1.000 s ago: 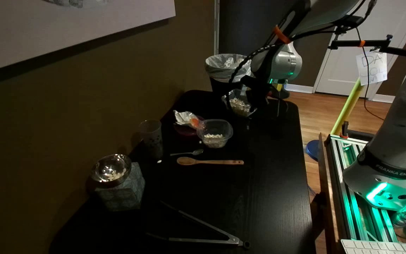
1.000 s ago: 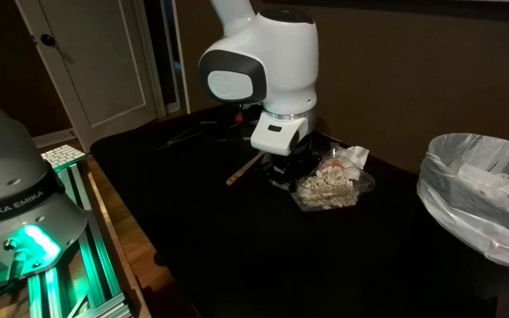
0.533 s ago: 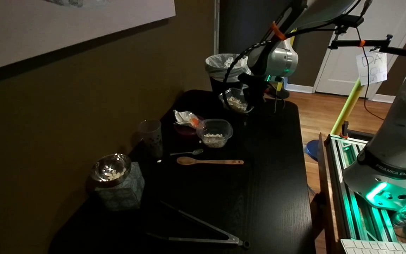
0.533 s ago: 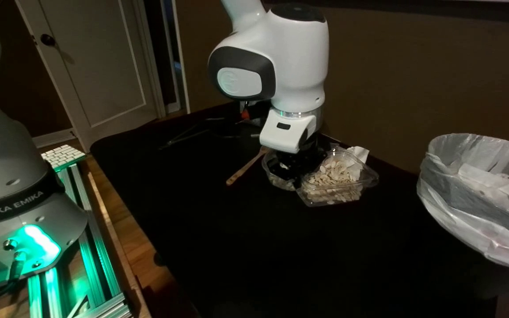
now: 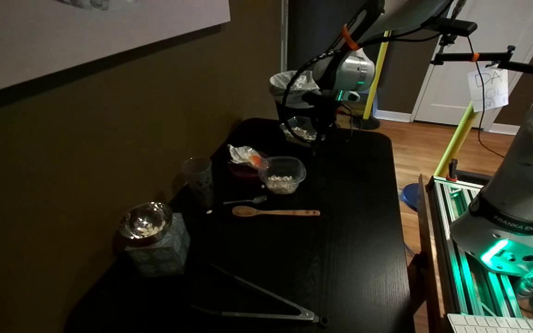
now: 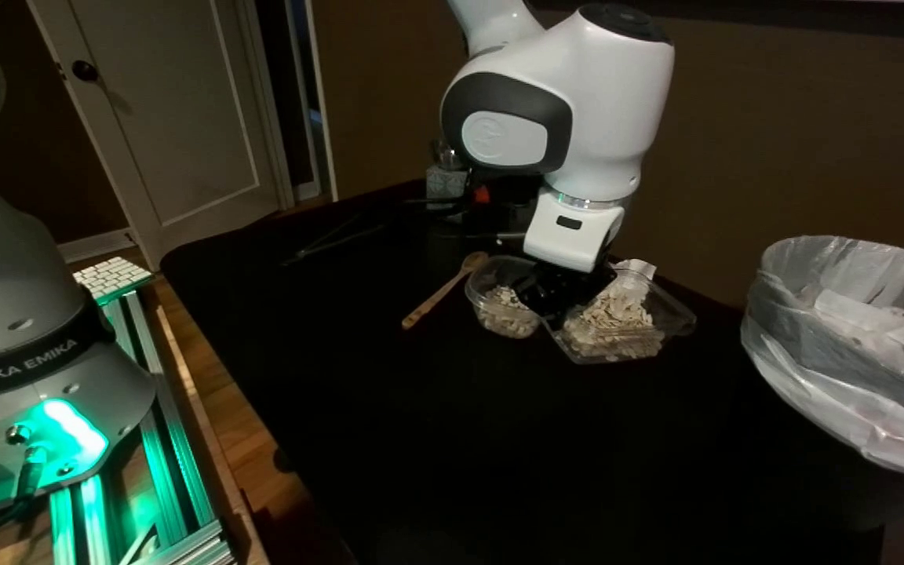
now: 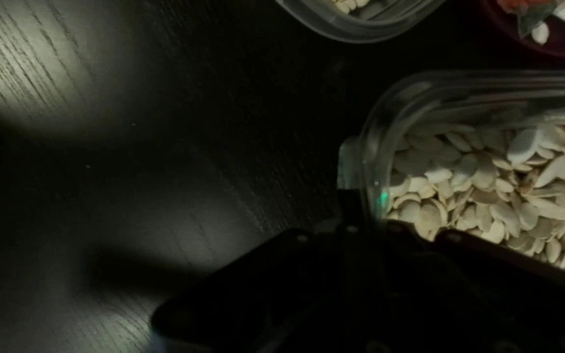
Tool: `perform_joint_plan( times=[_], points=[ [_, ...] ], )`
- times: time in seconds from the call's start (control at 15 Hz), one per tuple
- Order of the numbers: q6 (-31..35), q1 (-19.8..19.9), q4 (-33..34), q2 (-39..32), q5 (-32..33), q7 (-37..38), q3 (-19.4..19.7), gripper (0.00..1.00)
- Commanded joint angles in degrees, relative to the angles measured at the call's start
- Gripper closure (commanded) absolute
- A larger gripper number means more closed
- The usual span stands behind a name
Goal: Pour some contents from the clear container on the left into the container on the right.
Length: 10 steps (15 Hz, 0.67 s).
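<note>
- I've got the end effector (image 7: 356, 201) pinched on the side of the clear tub (image 7: 380, 142); wrist cam shows the jaws narrow, w/ the tub's edge btwn them.
- Clear tub holds lots of pale flat seeds (image 7: 498, 196), w/ bare plastic showing along its edge toward the top of the wrist view.
- I can't tell if its base touches the desk (image 5: 354, 240); not sure of its tilt either.
- Second tub (image 5: 287, 165), also see-thru, sits upright on the desk near the clear tub, approx. a shallow layer of seeds in it; just part of it shows in wrist view.
- Crumpled paper (image 5: 242, 154) w/ an orange patch lies on a purple dish (image 5: 243, 173), right beside second tub.
- Wooden spoon (image 5: 275, 212) and small spoon (image 5: 248, 200) lie near second tub; tall cup (image 5: 199, 175) stands close to the small spoon.
- Metal bowl (image 5: 139, 215) w/ pale bits rests on a patterned box (image 5: 160, 259).
- Tongs (image 5: 271, 293) lie splayed nearby.
- Lined bin (image 6: 781, 337) stands by the desk, visible in both ext. views.
</note>
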<state>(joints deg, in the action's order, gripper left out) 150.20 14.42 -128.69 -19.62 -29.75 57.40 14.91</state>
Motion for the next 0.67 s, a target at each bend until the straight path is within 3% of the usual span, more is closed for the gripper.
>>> perform_joint_plan(
  times=[0.0,0.33,0.4,0.47,0.6],
  points=[
    [0.5,-0.6,5.9,-7.6,1.5,2.6,-0.1,1.00],
    [-1.4,1.4,12.3,-15.1,0.0,0.7,-2.0,1.00],
    [-1.8,1.8,13.2,-16.0,-0.2,0.5,-2.2,0.74],
    [-2.3,2.0,13.9,-16.5,-0.2,0.8,-2.2,0.73],
    [-4.2,1.2,14.2,-16.3,1.1,2.6,-1.0,0.60]
  ],
)
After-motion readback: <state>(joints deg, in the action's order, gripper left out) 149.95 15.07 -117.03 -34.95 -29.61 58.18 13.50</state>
